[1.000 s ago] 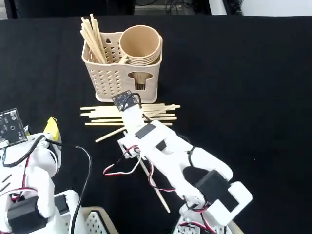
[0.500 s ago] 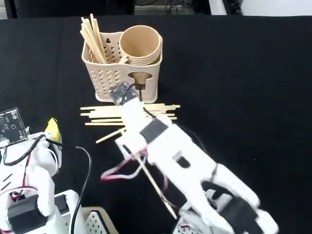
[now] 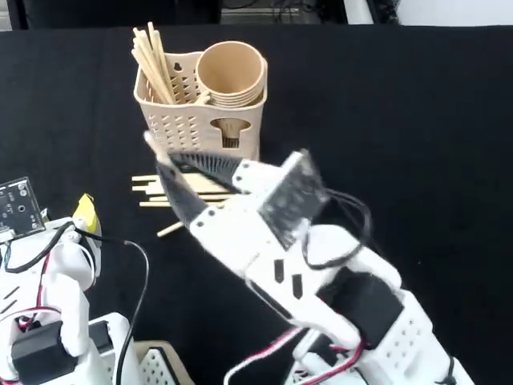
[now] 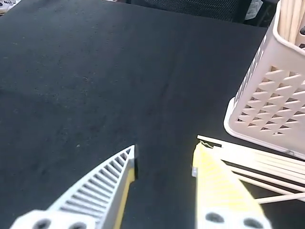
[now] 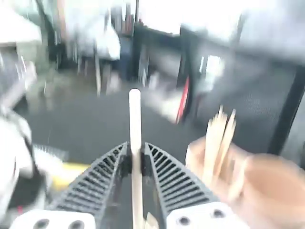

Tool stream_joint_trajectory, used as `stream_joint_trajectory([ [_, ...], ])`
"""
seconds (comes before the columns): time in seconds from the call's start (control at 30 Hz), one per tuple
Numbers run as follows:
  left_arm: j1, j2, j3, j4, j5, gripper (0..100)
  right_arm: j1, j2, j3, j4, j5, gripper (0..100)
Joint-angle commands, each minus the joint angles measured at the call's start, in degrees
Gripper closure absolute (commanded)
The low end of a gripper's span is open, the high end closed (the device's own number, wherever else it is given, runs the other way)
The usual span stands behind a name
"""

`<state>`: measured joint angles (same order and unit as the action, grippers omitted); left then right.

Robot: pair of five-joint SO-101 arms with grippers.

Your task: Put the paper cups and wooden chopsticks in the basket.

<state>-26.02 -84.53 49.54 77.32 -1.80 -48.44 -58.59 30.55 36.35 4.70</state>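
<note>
The beige slotted basket [image 3: 188,120] stands at the back of the black table, with stacked paper cups [image 3: 231,72] and several wooden chopsticks [image 3: 152,56] upright inside. More chopsticks [image 3: 148,191] lie flat on the table in front of it. My right gripper [image 3: 166,167] hangs above that pile, raised off the table and shut on one chopstick [image 5: 135,119], which sticks out past its fingertips. In the right wrist view the basket [image 5: 200,155] and cups [image 5: 267,176] lie just beyond it. My left gripper [image 4: 164,160] is open and holds nothing, low over the table left of the pile [image 4: 259,162].
The left arm's white body [image 3: 48,305] fills the front left corner, with a black cable [image 3: 144,281] looping beside it. The right arm [image 3: 321,281] slants across the front centre. Bare black table lies to the right of the basket.
The right arm has lifted from the pile and swung up with a chopstick in its gripper, tilting toward the basket. The loose chopstick seen under it before is the one it now holds. The left arm has kept still.
</note>
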Motion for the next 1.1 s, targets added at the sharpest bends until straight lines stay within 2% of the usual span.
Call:
stream_joint_trajectory([
  [0.0, 0.1, -0.2, 0.0, -0.2, 0.1, 80, 3.2, 1.8, -2.9, -22.8, -1.2, 98.6],
  [0.07, 1.5, -0.2, 0.0, -0.2, 0.1, 80, 5.4, 6.1, -2.5, -34.5, -1.7, 98.6],
  [0.27, 2.2, -0.2, 0.2, 0.0, -0.2, 80, 11.4, 25.5, -2.7, -64.7, 4.8, 98.6],
  [0.4, 2.2, -0.3, 0.8, -0.3, -0.2, 80, 11.7, 37.1, -2.9, -77.3, 7.8, 98.6],
  [0.7, 2.3, -0.3, 1.1, -0.2, 0.1, 80, 17.1, 56.5, -8.2, -83.5, 8.0, 98.6],
  [0.9, 2.3, -0.3, 2.1, -1.1, 0.1, 80, 17.4, 64.0, -8.0, -83.3, 4.9, 98.2],
  [1.07, 2.3, -0.3, 2.4, -1.1, -0.1, 80, 17.2, 66.5, -8.2, -79.0, 4.8, 98.2],
])
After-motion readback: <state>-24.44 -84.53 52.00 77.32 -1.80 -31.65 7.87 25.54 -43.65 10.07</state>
